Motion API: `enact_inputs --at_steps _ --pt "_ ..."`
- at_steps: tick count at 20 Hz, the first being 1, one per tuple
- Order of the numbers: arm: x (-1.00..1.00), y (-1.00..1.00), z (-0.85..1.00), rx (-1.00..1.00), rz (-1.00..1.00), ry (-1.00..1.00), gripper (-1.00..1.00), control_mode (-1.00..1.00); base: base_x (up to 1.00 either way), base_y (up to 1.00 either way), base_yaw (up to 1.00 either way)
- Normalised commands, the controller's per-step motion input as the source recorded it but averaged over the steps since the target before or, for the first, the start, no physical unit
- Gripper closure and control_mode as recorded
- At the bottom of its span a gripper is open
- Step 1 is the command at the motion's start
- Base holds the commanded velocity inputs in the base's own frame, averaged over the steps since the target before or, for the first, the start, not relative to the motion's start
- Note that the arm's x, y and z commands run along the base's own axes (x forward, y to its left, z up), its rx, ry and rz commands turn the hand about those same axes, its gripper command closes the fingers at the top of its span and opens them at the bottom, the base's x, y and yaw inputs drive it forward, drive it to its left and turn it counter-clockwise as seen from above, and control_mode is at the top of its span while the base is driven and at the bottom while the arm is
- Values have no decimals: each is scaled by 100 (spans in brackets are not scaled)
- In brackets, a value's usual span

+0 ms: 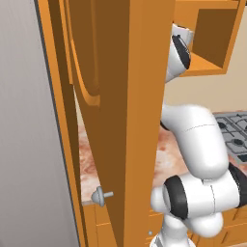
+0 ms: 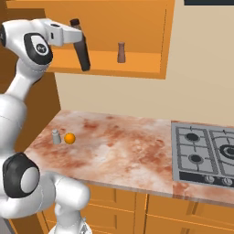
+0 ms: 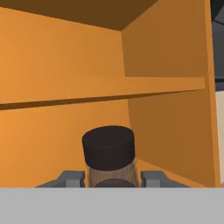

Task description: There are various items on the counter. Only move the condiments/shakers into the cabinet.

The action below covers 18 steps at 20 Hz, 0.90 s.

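Note:
My gripper (image 2: pixel 80 42) is shut on the small dark brown bottle (image 2: pixel 83 52), holding it slightly tilted at the left of the open cabinet (image 2: pixel 137 64), just above the shelf. In the hand view the bottle's dark cap (image 3: pixel 108 148) rises between my two fingertips (image 3: pixel 70 178), and my gripper (image 3: pixel 111 181) faces the cabinet's back corner (image 3: pixel 122 57). The brown shaker (image 2: pixel 121 52) stands upright on the cabinet shelf, to the right of the bottle. The marbled counter (image 2: pixel 119 146) lies below.
A small grey item (image 2: pixel 55 136) and an orange ball-shaped item (image 2: pixel 69 138) sit at the counter's left end. The gas hob (image 2: pixel 205 155) is at the right. The open cabinet door (image 1: pixel 120 96) stands tall in front of the left base view.

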Motion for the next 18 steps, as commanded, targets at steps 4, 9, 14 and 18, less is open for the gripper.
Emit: enact_inputs --at_steps 4,9,14,18 --pt "38 0 0 0 -6 0 100 -100 0 0 0" --pt "29 -3 0 0 -1 0 100 -100 0 0 0" --pt "32 -4 0 0 0 0 100 -100 0 0 0" --pt "34 -10 -1 0 0 3 100 -100 0 0 0"
